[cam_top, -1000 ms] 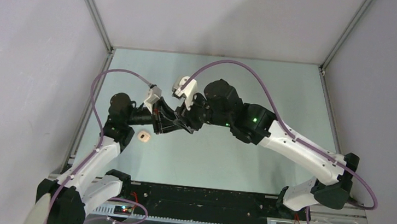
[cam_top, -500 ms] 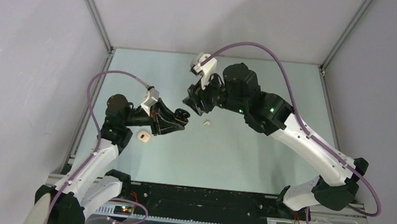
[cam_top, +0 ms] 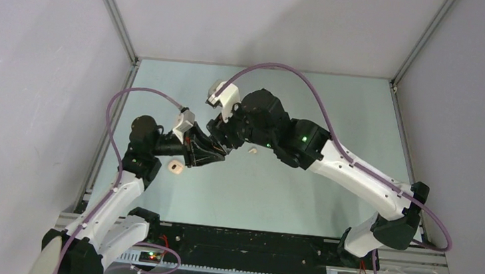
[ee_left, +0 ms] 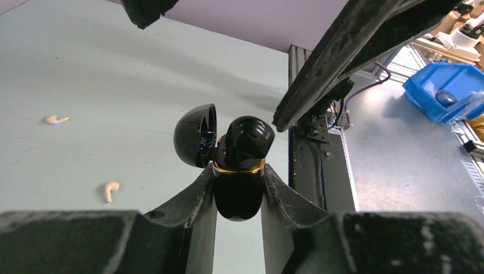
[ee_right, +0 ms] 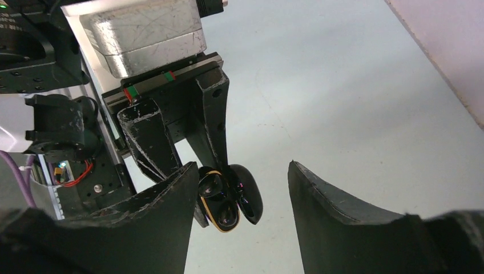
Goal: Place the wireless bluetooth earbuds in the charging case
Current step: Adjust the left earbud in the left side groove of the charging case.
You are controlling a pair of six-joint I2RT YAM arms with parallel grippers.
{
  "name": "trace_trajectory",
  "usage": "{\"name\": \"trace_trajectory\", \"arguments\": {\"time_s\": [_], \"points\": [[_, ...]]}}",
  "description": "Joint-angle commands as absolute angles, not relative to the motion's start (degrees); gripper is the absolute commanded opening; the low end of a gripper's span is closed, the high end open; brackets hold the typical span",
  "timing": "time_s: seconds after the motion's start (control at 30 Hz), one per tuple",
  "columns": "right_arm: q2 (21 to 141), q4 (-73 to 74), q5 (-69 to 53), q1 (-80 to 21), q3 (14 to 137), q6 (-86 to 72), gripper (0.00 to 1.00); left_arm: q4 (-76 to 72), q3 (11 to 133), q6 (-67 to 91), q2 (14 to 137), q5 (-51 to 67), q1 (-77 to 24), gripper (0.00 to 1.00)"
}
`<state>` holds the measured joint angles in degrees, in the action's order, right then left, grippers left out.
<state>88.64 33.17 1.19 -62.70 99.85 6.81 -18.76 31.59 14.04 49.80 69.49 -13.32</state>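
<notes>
My left gripper (ee_left: 238, 170) is shut on a black charging case (ee_left: 238, 197) with a gold rim, held off the table with its lid (ee_left: 195, 136) open. A glossy black earbud (ee_left: 249, 135) stands above the rim. In the right wrist view two black earbuds (ee_right: 212, 186) sit inside the rim of the case (ee_right: 224, 216). My right gripper (ee_right: 242, 166) is open and empty, its fingers (ee_right: 342, 220) on either side of the case without touching it. In the top view both grippers meet at the case (cam_top: 215, 146).
Two pale beige earbuds (ee_left: 57, 119) (ee_left: 110, 190) lie on the table; one shows in the top view (cam_top: 252, 150). A small beige case (cam_top: 174, 166) sits left of the left gripper. The aluminium frame rail (cam_top: 101, 143) runs along the table's left side.
The right gripper drew back up and to the right half a second ago, then came back over the case held by the left gripper. The left gripper has stayed shut on the case.
</notes>
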Motion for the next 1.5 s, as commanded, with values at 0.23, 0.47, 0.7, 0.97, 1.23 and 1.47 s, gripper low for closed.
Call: {"name": "trace_trajectory", "arguments": {"time_s": [0.23,0.47,0.7,0.97,1.23,1.47], "points": [[88.52,31.45,8.42,-64.64,97.92,10.51,0.63,-18.89,33.31,12.39,48.45,70.48,-12.8,0.0],[87.24,31.03,7.83,-64.95,96.82,10.86,0.64,-18.64,33.4,12.31,48.51,70.33,-12.76,0.0],[86.82,33.03,5.06,-64.77,99.3,10.48,0.64,-18.53,33.44,12.13,48.65,70.22,-12.75,0.0],[85.65,33.5,1.8,-65.23,97.47,12.33,0.65,-18.28,33.53,12.06,48.67,70.16,-12.73,0.0],[84.82,33.12,3.55,-65.48,96.78,13.46,0.67,-18.09,33.64,12.04,48.62,70.3,-12.68,0.0],[84.36,32.0,5.54,-65.56,94.88,14.98,0.67,-17.97,33.74,12.11,48.58,70.29,-12.68,0.0]]}}
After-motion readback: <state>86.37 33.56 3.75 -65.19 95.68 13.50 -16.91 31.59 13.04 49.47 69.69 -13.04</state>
